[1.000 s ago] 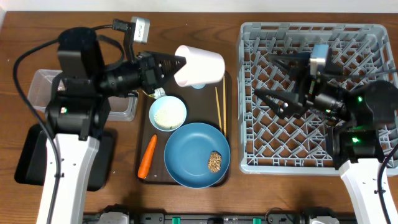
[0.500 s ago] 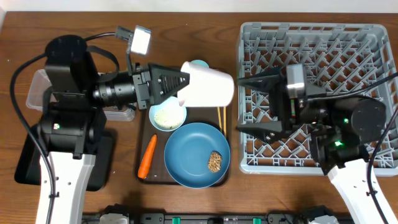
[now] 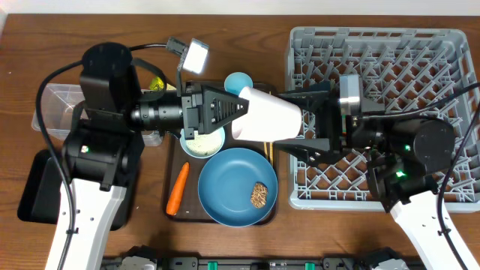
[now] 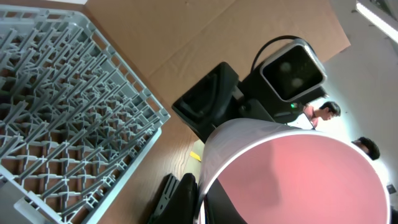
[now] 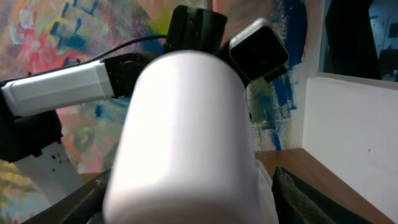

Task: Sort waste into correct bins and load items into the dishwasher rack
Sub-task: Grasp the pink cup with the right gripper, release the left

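While the left gripper (image 3: 238,112) clamps the rim of the pale pink plastic cup (image 3: 264,117), held sideways in the air, the right gripper (image 3: 289,120) spreads wide around its base, over the dark-brown rectangular tray (image 3: 172,146), beside the large grey pegged plastic rack (image 3: 450,45).

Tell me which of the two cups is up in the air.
The pink cup, held on its side by the left gripper above the table; the light-blue cup sits down on the brown tray.

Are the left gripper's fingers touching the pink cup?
Touching. In the left wrist view the left gripper clamps the pink cup wall between its fingers.
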You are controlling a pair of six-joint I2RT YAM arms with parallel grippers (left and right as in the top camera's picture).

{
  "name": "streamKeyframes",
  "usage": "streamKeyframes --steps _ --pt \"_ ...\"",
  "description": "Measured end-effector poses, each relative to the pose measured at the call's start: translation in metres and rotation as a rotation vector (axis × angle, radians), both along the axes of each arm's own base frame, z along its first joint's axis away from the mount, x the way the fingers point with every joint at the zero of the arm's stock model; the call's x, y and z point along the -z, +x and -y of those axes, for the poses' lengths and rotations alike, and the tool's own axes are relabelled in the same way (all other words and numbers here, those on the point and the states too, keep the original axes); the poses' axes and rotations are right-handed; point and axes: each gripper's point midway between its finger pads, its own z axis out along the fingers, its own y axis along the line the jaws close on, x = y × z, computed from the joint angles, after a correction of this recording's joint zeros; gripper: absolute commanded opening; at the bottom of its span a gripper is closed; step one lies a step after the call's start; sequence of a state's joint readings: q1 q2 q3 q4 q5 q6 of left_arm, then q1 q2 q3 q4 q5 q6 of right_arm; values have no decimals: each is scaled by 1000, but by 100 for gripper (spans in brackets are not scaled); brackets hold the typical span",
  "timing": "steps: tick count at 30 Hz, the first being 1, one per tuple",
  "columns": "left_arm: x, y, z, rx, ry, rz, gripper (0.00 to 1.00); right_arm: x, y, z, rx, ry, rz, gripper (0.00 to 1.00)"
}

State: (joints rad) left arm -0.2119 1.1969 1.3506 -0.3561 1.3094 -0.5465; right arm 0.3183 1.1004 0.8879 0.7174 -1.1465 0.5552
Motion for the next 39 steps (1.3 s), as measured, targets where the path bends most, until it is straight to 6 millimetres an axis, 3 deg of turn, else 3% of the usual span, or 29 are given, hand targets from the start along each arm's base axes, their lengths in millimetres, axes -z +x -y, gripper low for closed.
streamKeyframes --steps 6,9,15,17,21,27,32,39 --pt "3 4 2 -10 7 -6 6 -1 3 -2 15 11 -4 46" --pt "4 6 2 -19 9 -6 6 -1 5 -2 22 14 -15 40" --pt "4 7 1 -28 12 -5 7 1 7 -2 27 11 -29 42" --pt "3 8 1 -32 11 6 22 1 7 -2 28 11 -32 41" --pt "1 10 0 -38 9 20 35 5 13 2 45 1 -58 40" --pt "2 25 -16 -112 13 21 39 14 31 15 109 -18 -120 39" --pt "2 41 -37 -195 15 20 39 32 57 38 205 -43 -233 38" --pt "3 50 -52 -250 17 17 39 86 110 113 510 -81 -515 37"
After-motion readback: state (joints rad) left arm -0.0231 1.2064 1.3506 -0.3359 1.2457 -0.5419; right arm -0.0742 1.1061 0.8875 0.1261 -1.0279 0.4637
